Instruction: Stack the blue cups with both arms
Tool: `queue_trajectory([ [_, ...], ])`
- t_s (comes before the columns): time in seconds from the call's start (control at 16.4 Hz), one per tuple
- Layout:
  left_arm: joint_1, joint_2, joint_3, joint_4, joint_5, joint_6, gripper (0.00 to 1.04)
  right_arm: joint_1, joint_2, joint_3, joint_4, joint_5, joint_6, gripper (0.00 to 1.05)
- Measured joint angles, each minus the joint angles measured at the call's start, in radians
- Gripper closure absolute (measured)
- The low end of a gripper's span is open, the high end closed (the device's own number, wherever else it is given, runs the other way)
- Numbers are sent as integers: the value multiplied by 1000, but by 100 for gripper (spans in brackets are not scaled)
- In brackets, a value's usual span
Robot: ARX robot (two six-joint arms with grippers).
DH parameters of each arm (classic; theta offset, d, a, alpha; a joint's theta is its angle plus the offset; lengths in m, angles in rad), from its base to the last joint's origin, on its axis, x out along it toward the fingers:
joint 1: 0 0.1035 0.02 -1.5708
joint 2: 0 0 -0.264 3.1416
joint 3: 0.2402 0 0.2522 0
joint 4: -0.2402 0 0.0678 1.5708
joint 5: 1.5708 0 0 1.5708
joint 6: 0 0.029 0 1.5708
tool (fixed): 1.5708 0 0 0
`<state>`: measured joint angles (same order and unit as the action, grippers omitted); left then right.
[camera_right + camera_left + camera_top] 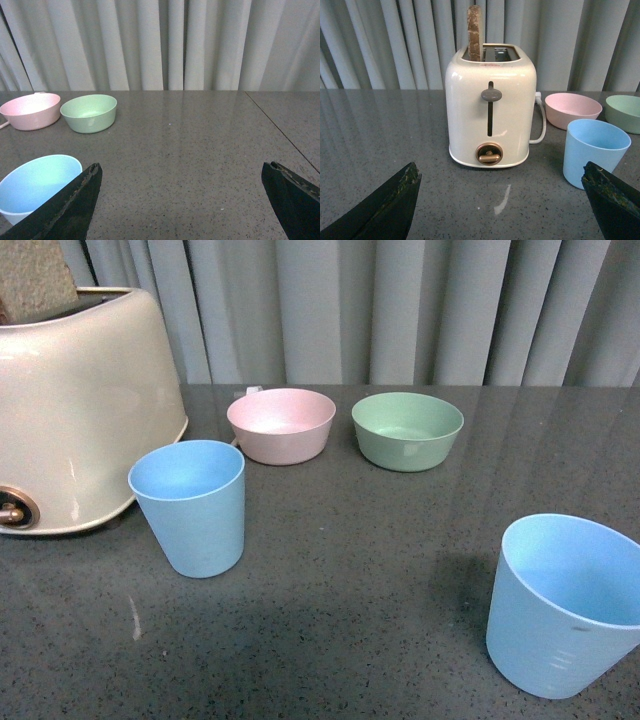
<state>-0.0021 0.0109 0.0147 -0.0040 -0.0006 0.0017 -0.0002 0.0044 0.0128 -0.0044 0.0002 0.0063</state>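
- Left gripper [500, 170]: spread wide, black fingers [395, 200] far apart, gripping nothing, touching nothing.
- Straight ahead of it, centred on the gap: a cream toaster [490, 115], with a slice of toast [475, 30] upright in the slot.
- Near one finger, a little beyond its tip: one blue cup [592, 150], upright on the grey table [385, 135], apart from the finger.
- Right gripper [181, 167]: likewise wide open, empty, clear of everything.
- Close by one of its fingers, partly hidden behind it: the other blue cup [35, 182], upright, mouth up.
- Further ahead on that same side: green bowl [89, 113] and pink bowl [30, 110], side by side.
- Both grippers low over the table, level, facing the curtain [165, 45].
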Motion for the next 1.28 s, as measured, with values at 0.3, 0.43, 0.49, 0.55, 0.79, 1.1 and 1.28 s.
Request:
queue_trajectory([
  [0.3, 0, 0, 0, 0, 0, 0, 7, 0, 0, 0, 0, 0, 0, 7],
  [0.43, 0, 0, 0, 0, 0, 0, 7, 0, 0, 0, 0, 0, 0, 7],
  [0.49, 0, 0, 0, 0, 0, 0, 7, 0, 0, 0, 0, 0, 0, 7],
  [0.55, 0, 0, 0, 0, 0, 0, 7, 0, 0, 0, 0, 0, 0, 7],
  [0.79, 0, 0, 0, 0, 0, 0, 7, 0, 0, 0, 0, 0, 0, 7],
  [1.1, 0, 0, 0, 0, 0, 0, 7, 0, 0, 0, 0, 0, 0, 7],
  [1.28, 0, 0, 0, 0, 0, 0, 7, 0, 0, 0, 0, 0, 0, 7],
])
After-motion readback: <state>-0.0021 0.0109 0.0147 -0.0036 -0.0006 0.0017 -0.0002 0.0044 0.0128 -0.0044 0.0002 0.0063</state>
